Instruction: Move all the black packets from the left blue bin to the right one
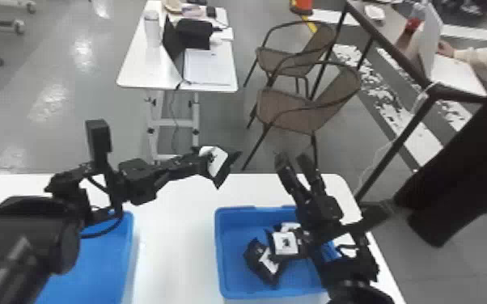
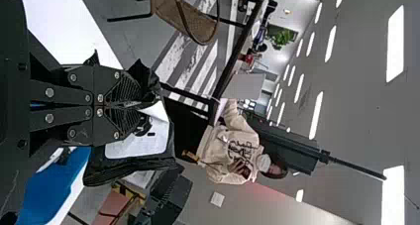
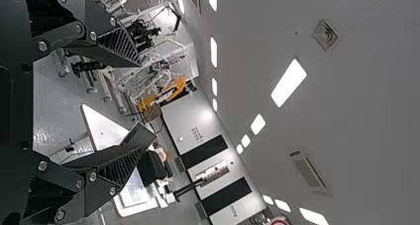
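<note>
Grey floor [image 1: 52, 121] behind, 2 chairs [image 1: 289, 111] upper centre; smooth white table [image 1: 170, 258] across the lower half. Left bin [image 1: 107, 258] lower left, right bin [image 1: 219, 252] lower centre, packets [image 1: 285, 243] piled inside. Right claw [image 1: 294, 157], right of centre, apart and empty; left claw [image 2: 138, 106] clamped on 1 packet [image 1: 215, 161], mid-frame! Looks light, soft, maybe slippery: pinch the edge, spare the middle.

Smooth plastic right bin [image 1: 230, 258], wrinkled black packet [image 2: 130, 171] (white label [image 2: 133, 148] looks papery)
</note>
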